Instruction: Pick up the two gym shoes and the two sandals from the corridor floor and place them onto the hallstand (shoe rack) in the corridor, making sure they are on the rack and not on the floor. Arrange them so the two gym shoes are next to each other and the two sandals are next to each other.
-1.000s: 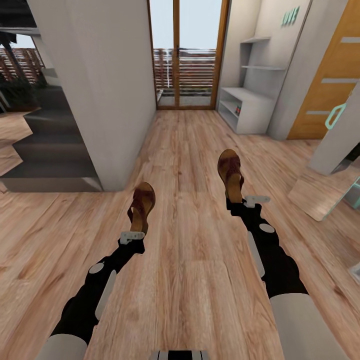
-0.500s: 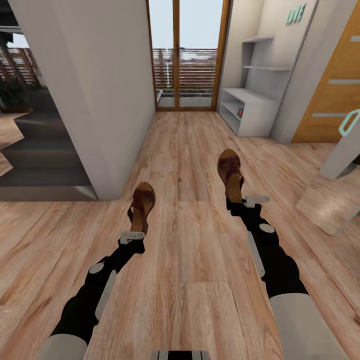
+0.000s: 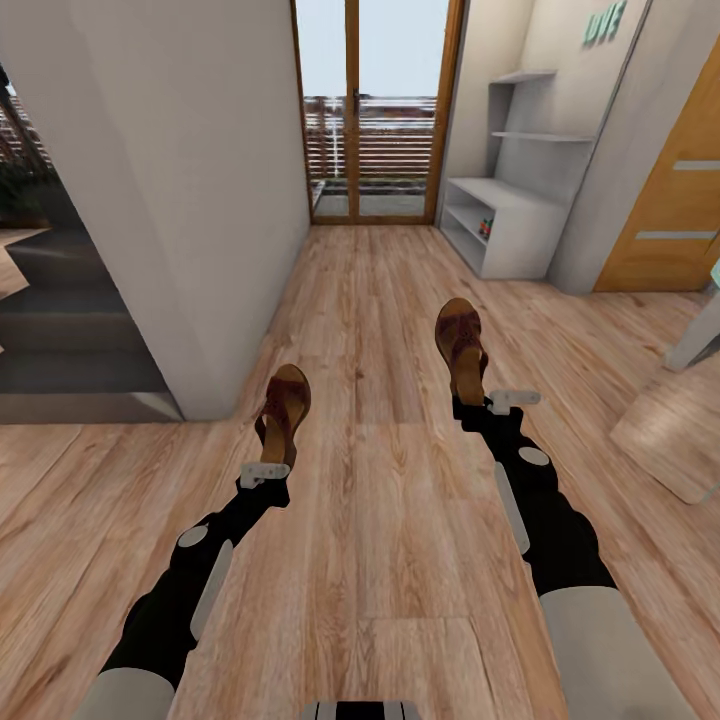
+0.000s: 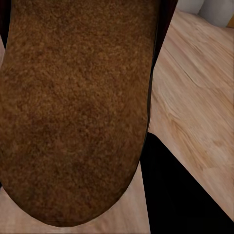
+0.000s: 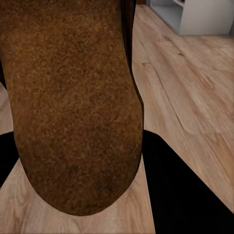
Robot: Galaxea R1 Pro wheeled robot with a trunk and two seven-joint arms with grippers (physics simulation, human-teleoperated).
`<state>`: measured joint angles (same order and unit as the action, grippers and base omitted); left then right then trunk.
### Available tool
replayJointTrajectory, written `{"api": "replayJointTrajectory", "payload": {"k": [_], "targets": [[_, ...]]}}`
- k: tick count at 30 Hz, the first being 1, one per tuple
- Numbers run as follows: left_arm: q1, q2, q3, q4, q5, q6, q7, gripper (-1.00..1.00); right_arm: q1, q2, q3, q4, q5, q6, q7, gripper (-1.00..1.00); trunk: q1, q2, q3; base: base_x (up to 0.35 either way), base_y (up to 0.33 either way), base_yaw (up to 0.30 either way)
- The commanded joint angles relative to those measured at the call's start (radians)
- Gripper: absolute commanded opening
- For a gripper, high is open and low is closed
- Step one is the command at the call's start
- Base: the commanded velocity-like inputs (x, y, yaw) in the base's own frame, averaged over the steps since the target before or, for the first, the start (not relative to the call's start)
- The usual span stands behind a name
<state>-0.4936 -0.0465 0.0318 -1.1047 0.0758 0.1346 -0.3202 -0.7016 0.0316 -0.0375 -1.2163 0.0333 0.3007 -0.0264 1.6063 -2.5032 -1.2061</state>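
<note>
- The left gripper holds one sandal by its heel end; the fingers are clamped on it, and the toe points away from the robot toward the glass door.
- The right gripper holds the other sandal in the same way, its fingers clamped on the heel end, a little closer to the glass door than the left one.
- Both sandals are above the corridor floor, well apart from each other.
- In the left wrist view, the brown sole of the sandal is very close to the camera, with floor planks beside it.
- In the right wrist view, the sole of the other sandal is equally close, and a corner of the hallstand is visible behind it.
- The hallstand stands against the wall just beside the glass door, well apart from both sandals.
- Something small with red colour sits in its lower open shelf; what it is cannot be told.
- The teal letters are on the wall above the hallstand.
- A wooden door is near the hallstand.
</note>
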Motion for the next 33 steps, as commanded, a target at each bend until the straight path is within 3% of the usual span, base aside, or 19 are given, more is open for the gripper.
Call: {"api": "replayJointTrajectory", "payload": {"k": [1, 33], "targets": [[0.0, -0.001, 0.003, -0.001, 0.009, 0.01, -0.009, -1.0, 0.0, 0.001, -0.001, -0.002, 0.0, 0.006, -0.001, -1.0, 0.0, 0.0, -0.001, 0.348, 0.0, 0.0], [0.0, -0.001, 0.003, -0.001, 0.009, 0.01, -0.009, -1.0, 0.0, 0.001, -0.002, -0.001, 0.0, 0.006, -0.001, -1.0, 0.0, 0.0, 0.001, 0.348, 0.0, 0.0]]}}
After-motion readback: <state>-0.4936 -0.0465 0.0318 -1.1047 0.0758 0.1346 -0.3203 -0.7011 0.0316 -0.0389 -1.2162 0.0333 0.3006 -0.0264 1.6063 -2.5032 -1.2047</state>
